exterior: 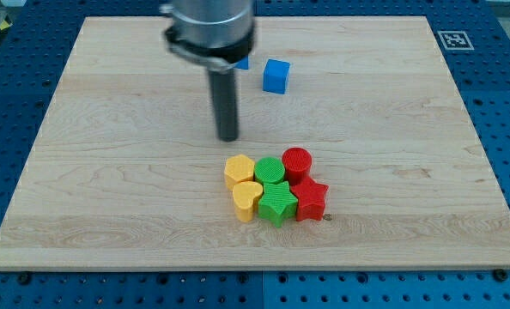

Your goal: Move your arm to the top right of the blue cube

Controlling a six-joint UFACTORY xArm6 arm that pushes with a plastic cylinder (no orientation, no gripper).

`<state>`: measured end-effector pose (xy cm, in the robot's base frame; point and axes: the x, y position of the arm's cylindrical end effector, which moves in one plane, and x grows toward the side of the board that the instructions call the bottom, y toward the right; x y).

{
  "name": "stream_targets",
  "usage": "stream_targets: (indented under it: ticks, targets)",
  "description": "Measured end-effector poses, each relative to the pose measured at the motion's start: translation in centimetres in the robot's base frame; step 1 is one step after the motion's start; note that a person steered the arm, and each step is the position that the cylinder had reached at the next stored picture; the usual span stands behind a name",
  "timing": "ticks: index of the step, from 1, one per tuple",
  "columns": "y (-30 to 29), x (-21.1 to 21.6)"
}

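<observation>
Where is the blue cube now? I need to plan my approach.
The blue cube sits near the view's top centre, to the upper right of my tip and well above the clustered blocks.

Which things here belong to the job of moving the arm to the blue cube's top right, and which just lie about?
Job:
- blue cube
- my tip, lower left of the cube

Lying about:
- second blue block, half hidden
- yellow blocks
- green blocks
- red blocks
</observation>
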<state>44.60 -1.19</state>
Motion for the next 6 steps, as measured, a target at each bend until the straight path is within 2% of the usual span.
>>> stream_targets:
  ticks: [1, 2, 3, 4, 5, 6]
  targets:
    - [9.3, -0.6]
    - [15.5, -2.5]
    - [16.0, -8.0]
    - [14.1, -12.8]
    - [8.8, -14.0]
    - [5.6, -12.5]
